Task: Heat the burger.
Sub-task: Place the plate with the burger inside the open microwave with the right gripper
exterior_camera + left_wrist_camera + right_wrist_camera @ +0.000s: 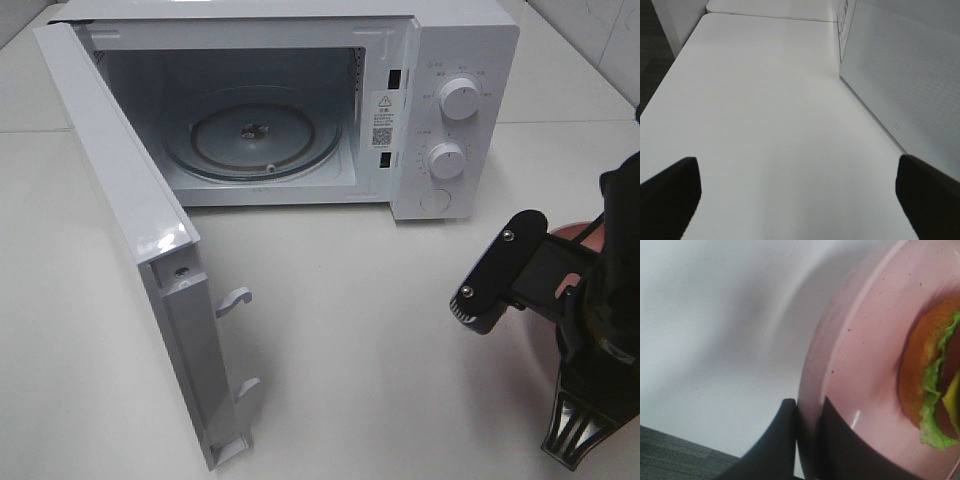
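R fingers (777,445) clenched on pink plate (860,340) rim, burger (930,385) on it; L fingers (670,195) spread, empty. Risk: thin edge grip may let plate tip en route to open microwave (470,40), and burger slides off.

A speckled pink plate (865,355) was pictured under a golden-brown, green-frilled burger (920,375), near the plain white microwave (465,40).

Exterior high camera: looks steeply down from the near side over the white table (350,330) onto the white box-shaped microwave oven (455,60). Left wrist camera: low along the table beside the oven's dotted white door (905,75), both shared with the high view. Right wrist camera: close behind the right pincer (807,407), against the round pink plate (860,365).
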`<state>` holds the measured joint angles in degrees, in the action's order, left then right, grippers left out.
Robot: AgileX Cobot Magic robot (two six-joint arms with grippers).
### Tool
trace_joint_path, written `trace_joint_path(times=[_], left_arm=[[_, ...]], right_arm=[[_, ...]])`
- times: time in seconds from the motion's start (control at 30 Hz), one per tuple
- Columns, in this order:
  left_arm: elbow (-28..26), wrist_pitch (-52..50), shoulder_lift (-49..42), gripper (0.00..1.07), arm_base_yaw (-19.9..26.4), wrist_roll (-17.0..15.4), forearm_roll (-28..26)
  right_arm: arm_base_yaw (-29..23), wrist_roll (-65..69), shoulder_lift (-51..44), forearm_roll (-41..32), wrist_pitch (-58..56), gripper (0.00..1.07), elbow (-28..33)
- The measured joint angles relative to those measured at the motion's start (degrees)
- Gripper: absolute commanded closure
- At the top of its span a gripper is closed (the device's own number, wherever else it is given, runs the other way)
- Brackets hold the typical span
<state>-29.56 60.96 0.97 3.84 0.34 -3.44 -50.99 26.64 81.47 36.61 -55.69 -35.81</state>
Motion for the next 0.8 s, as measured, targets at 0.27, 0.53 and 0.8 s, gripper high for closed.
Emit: trace_joint_path(times=[0.27, 0.53, 0.8], left_arm=[[0.0, 0.0, 0.0, 0.09, 0.0, 0.0, 0.0], [0.0, 0.0, 0.0, 0.09, 0.0, 0.0, 0.0], [0.0, 0.0, 0.0, 0.09, 0.0, 0.0, 0.0]], right_arm=[[-1.1, -0.6, 0.0, 0.8, 0.0, 1.06, 0.0], [-1.1, -3.1, 0.0, 5.9, 0.3, 1.06, 0.0], [-1.1, -10.2, 0.0, 6.9, 6.2, 1.05, 0.0]])
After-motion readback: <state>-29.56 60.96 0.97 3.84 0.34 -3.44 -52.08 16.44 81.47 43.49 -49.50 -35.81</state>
